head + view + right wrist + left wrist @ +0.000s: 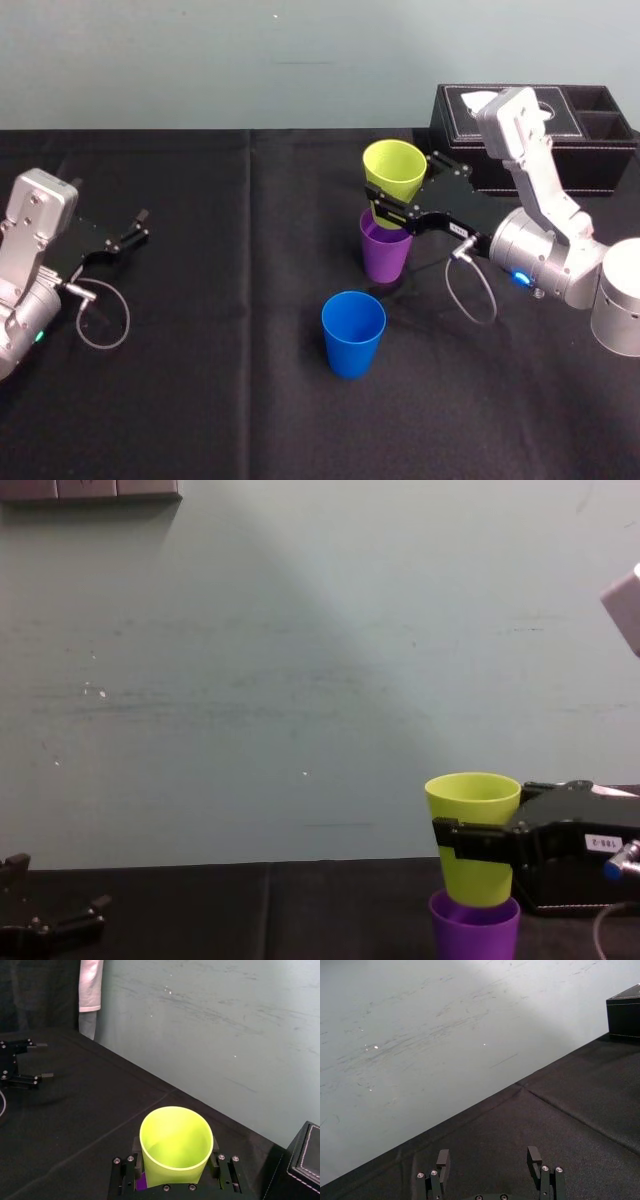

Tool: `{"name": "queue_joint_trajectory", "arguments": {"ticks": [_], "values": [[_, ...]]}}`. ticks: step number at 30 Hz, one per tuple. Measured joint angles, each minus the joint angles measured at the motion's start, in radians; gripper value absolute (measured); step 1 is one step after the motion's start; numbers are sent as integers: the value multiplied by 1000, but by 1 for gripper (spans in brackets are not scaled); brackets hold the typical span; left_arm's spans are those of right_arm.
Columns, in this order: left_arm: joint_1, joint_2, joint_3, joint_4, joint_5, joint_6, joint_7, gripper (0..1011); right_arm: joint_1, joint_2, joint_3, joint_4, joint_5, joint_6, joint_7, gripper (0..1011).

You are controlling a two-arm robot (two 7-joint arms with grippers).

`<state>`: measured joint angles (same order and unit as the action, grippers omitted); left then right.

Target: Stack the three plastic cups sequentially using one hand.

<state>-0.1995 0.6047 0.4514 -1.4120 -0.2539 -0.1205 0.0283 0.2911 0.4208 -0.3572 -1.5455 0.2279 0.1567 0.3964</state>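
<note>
Misalignment is posing the main hazard at this stage. The right gripper (384, 209) is clamping the yellow-green cup (395, 170) by its lower wall, with a finger on each side, directly over the purple cup (385, 256). The yellow-green base is sitting at the purple rim or just inside it; how deep cannot be told. In the head view the held cup is leaning slightly. If it is released off-axis, it is likely to catch on the rim, seat crooked, or tip the light purple cup over. Excess downward force is likely to wedge the two together or push the purple cup along the black table (230, 400).

The blue cup (353, 335) is standing upright and apart, nearer the robot, and is not yet joining the stack.

The right arm is reaching in from the right, passing in front of the black tissue box (560, 150), with its fingers pointing toward the robot's left and roughly level. The left gripper (135, 228) is resting parked at the table's left side, well apart from the cups, with its fingers spread and holding nothing.
</note>
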Motion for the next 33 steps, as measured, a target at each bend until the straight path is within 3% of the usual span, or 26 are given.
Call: {"name": "queue_joint_trajectory", "arguments": {"ticks": [22,33], "values": [[0,0,0,0,0,0,0,1011,-12,-5,-11,82,27,-76,38,739],[0,0,0,0,0,0,0,1011,-11,-4,-11,80,27,-75,38,739]]}}
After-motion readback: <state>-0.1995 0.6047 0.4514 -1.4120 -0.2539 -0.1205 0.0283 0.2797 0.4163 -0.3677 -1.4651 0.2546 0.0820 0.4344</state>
